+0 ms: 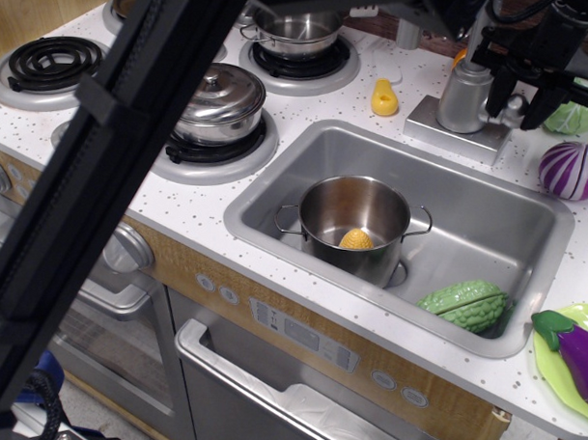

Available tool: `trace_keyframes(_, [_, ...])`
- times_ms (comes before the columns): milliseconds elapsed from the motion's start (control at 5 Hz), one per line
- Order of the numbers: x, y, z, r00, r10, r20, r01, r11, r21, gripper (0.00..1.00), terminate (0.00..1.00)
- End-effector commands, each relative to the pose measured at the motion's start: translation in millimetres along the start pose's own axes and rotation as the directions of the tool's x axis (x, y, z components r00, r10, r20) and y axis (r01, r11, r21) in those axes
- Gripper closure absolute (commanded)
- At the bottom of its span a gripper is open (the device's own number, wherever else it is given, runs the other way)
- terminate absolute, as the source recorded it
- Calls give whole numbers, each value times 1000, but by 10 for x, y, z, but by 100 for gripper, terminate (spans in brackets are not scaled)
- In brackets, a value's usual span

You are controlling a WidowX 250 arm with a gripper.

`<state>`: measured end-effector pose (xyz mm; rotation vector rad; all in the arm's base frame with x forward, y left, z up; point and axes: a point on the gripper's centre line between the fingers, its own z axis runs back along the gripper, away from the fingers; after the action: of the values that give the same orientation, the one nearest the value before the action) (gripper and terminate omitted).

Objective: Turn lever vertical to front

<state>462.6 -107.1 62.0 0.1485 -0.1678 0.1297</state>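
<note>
Nearest to the camera is the oven door under the counter, and the black arm of the robot crosses the whole left part of the picture like a thick diagonal bar. Behind the counter edge is the sink, and in it stands a steel pot with a small yellow thing inside; a green bumpy vegetable lies in the right front corner of the sink. On the right edge a purple eggplant lies on a green plate. Farther back, behind the sink, the grey tap stands upright on its square plate, and the lever comes out from the right side of the tap, a short bar that stood upright before and is now tipping toward the front. The gripper hangs directly over this lever (its dark fingers come down on both sides of it, one between the tap and the bar end, one beyond it). The jaws are spread, and I cannot tell if any finger already touches the bar. Since the long axis of the lever runs from upright toward the front and the fingers stand across it, I judge that the next move needs a push or pull of the bar end toward the front of the counter, with the tap body as the pivot.
</note>
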Motion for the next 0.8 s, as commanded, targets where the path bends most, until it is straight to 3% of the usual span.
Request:
trace_keyframes(0, [15,21,244,998,43,37,-40,997,-72,100,0])
trace_keyframes(400, [41,24,66,999,20,36,-17,997,-79,100,0])
trace_keyframes(600, [93,59,175,1000,-18,25,19,999,-42,0,0])
